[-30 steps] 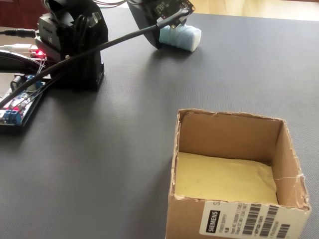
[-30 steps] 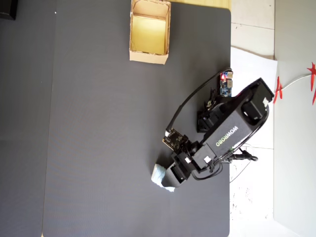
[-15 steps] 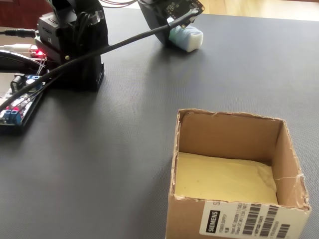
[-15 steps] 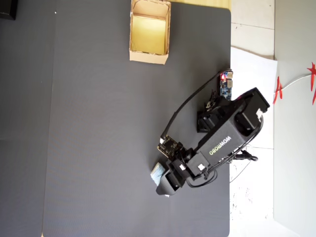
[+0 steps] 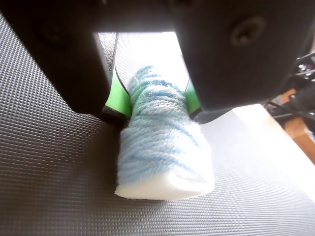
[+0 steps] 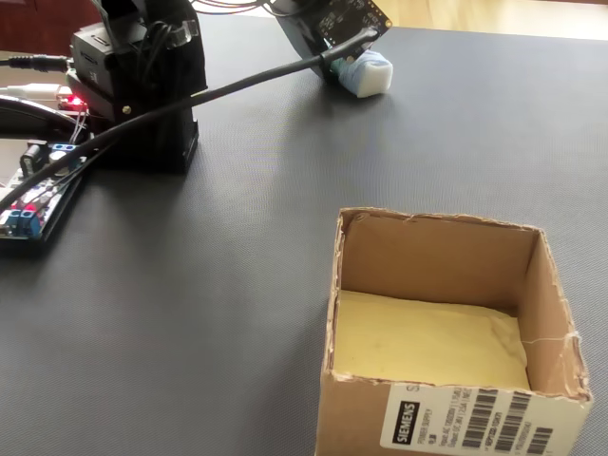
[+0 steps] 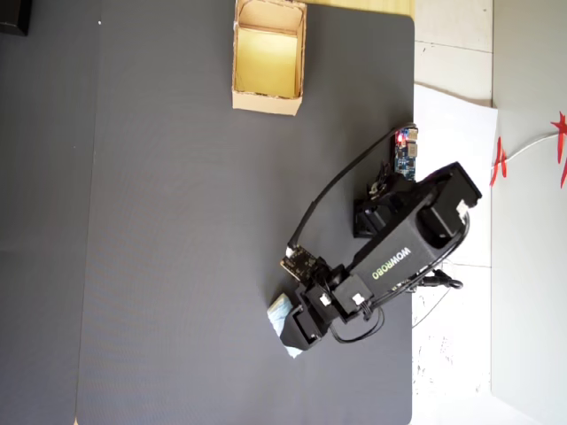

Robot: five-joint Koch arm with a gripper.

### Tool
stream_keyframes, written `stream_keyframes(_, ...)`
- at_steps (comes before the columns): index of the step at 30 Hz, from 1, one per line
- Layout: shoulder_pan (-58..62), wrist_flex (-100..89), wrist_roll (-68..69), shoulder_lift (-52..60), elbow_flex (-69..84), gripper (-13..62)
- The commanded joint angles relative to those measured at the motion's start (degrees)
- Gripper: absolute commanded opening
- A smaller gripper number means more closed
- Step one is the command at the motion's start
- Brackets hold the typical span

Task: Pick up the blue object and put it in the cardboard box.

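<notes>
One lump: the blue object point(image 5: 165, 147) lay on the mat so I could reach it.
Claw: the gripper point(image 5: 157, 101) pinched it.
Box: the cardboard box point(image 7: 268, 99) sat at twelve o'clock overhead, well apart.

Small tan cardboard box with yellowish inside point(image 7: 268, 100) is seen at top of dark grey textured mat point(image 7: 177, 266) | pale light-blue soft lump point(image 7: 279, 310) lies well apart, lower down, partly covered by black robot arm point(image 7: 399, 257) | gripper jaws hidden.
</notes>
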Motion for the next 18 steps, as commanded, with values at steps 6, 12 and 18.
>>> stream_keyframes(6,3.96,-1.67,-0.18,3.96,2.20,5.1)
stream_keyframes(12,10.55,-4.04,-0.44,12.92,4.66,5.1)
stream_keyframes(18,17.84,-5.98,-0.26,22.50,7.47,5.1)
